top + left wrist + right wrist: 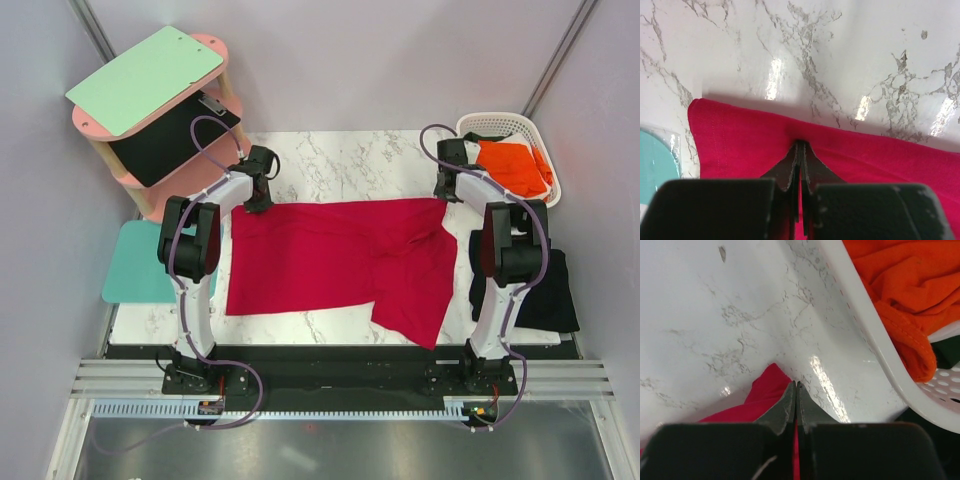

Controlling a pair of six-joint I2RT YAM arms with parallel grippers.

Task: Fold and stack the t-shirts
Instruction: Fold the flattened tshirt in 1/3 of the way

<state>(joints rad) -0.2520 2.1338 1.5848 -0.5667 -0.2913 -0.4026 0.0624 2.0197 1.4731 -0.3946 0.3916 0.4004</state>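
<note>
Marble tabletop (340, 160), white with grey veins, fills the booth between pale walls. Both arms reach forward from the near edge, elbows raised and wrists bent down to the far edge of the crimson t-shirt (330, 255), which lies spread across the middle of the table. The left gripper (258, 205) is pinched together on the shirt's far left edge, cloth puckering at its tips. The right gripper (442, 195) is clamped on the far right corner, just beside the white basket (500, 122) holding the orange t-shirt (510, 165). The black t-shirt (555, 290) lies at the table's right edge.
</note>
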